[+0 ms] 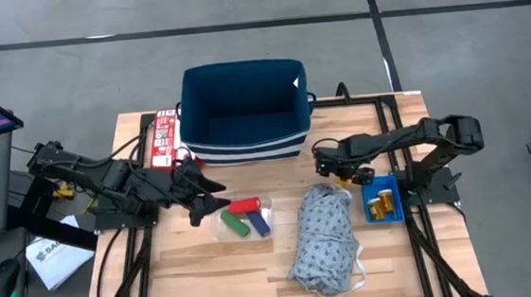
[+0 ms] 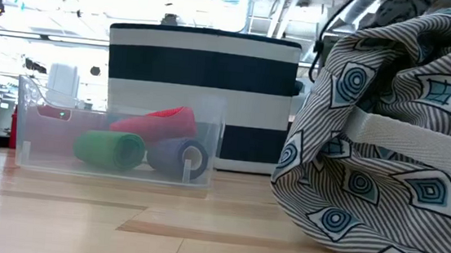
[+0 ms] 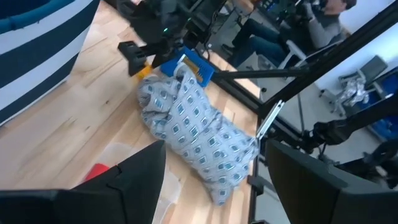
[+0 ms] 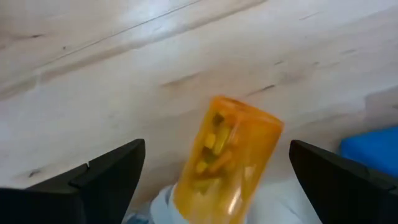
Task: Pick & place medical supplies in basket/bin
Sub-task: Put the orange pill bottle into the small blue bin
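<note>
right claw over a pill bottle, basket not yet filled

right gripper [image 4: 211, 180] hangs with its two dark fingers spread wide, a small orange pill bottle [image 4: 227, 162] lying between them on the wood, not yet pinched. from above, this gripper [image 1: 335, 167] sits just behind the large grey patterned cloth garment [image 1: 322, 234] and near the small bright blue plastic bin [image 1: 384, 201], which holds more orange bottles.

left gripper [image 1: 211, 198] is also spread and holds nothing, poised at the edge of the clear plastic tray [image 2: 117, 146]. inside that tray lie three small cylinders: a green one [image 2: 109, 149], a red one [image 2: 156, 122] and a purple-blue one [image 2: 180, 155].

the large navy fabric basket with white stripes [image 1: 244, 112] stands at the back of the table, and its visible interior looks bare. judging from this, the job is near its start: the cylinders, the garment and the bottles all remain outside it.

a red-and-white printed flat box [image 1: 162, 138] lies just beside the basket's left wall. the surface is a pale wooden table [image 1: 209, 276] on a dark frame. beyond it are grey floor, and in the left wrist view a seated person [image 3: 323, 18] among black stands.
</note>
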`<move>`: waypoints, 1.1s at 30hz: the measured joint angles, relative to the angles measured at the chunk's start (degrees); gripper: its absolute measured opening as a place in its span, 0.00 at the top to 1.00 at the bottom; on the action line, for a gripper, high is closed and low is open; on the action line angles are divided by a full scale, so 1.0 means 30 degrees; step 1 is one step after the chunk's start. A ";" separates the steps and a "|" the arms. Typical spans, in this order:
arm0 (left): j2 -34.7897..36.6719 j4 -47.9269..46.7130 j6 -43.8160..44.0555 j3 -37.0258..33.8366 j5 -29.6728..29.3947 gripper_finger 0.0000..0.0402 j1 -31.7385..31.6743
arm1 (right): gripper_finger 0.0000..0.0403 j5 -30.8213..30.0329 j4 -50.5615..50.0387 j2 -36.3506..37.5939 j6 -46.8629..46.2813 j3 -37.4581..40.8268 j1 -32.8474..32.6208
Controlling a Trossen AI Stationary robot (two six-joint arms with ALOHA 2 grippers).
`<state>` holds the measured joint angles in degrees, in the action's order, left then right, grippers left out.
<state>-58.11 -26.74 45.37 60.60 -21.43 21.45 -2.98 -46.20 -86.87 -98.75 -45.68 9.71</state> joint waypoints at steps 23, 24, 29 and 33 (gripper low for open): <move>0.0000 0.1238 0.0043 0.0000 0.0007 0.34 -0.0007 | 0.02 0.0695 0.3681 -0.0184 0.3927 0.0753 0.2979; 0.0000 0.1231 0.0036 0.0000 0.0007 0.34 -0.0007 | 0.02 0.0741 0.3679 -0.0184 0.3942 0.0753 0.2877; 0.0000 0.1209 -0.0095 0.0000 0.0015 0.34 -0.0007 | 0.02 0.0998 0.3232 -0.0184 0.4106 0.0753 0.2383; 0.0000 0.1180 -0.0113 0.0000 0.0015 0.34 -0.0007 | 0.02 0.1137 0.2417 -0.0184 0.4020 0.0753 0.2113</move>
<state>-58.11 -23.20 45.03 60.60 -21.39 21.43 0.43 -38.95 -87.42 -86.69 -43.42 16.05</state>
